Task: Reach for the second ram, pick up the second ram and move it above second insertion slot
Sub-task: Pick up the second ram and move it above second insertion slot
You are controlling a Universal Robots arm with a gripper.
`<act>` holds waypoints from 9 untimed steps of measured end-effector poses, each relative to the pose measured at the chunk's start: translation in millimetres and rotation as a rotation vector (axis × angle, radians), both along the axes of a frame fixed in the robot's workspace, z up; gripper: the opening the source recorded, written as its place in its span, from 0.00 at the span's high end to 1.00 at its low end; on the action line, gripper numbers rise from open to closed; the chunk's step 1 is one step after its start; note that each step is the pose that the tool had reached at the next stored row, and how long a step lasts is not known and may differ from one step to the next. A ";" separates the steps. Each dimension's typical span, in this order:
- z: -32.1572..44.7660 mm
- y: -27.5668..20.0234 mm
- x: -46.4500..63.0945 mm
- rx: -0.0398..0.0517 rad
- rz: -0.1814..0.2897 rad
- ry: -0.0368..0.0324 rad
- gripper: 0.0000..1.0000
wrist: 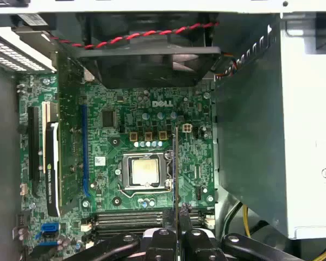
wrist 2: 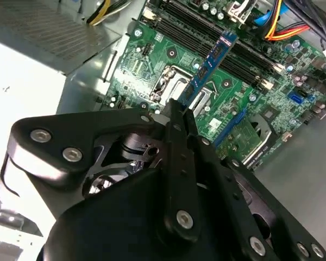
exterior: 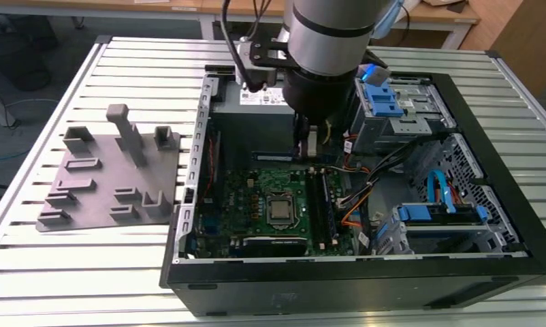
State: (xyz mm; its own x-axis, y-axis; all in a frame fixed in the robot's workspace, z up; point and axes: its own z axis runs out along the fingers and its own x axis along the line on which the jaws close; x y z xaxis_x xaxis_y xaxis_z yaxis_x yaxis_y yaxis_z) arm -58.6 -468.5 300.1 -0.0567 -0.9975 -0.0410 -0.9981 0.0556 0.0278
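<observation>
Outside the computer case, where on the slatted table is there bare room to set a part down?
Bare slats of the table run along the exterior view's left and in front of the grey fixture. Inside the case it is crowded: motherboard, cables, drive bays.

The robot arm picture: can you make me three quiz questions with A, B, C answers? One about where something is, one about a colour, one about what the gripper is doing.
1. Where is the gripper?
A. Over the grey fixture
B. Inside the open computer case
C. On the floor

2. What colour is the motherboard?
A. Green
B. Red
C. White

3. What is the gripper doing?
A. Hanging open
B. Holding a cable
C. Holding the second ram

Answers: B, the arm reaches down into the case; A, the board is green in both wrist views; C, the fingers pinch the thin stick above the board.
</observation>
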 end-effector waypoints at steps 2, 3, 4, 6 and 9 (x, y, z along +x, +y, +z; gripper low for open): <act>-3.6 -1.9 0.5 -0.0001 -0.002 -0.0002 0.86; -5.1 -3.6 1.9 -0.0002 -0.002 -0.0001 0.86; -6.8 -4.5 4.6 0.0000 -0.002 -0.0002 0.86; -10.1 -6.0 9.7 -0.0003 -0.002 -0.0002 0.86; -12.9 -7.5 10.7 -0.0004 -0.002 -0.0002 0.86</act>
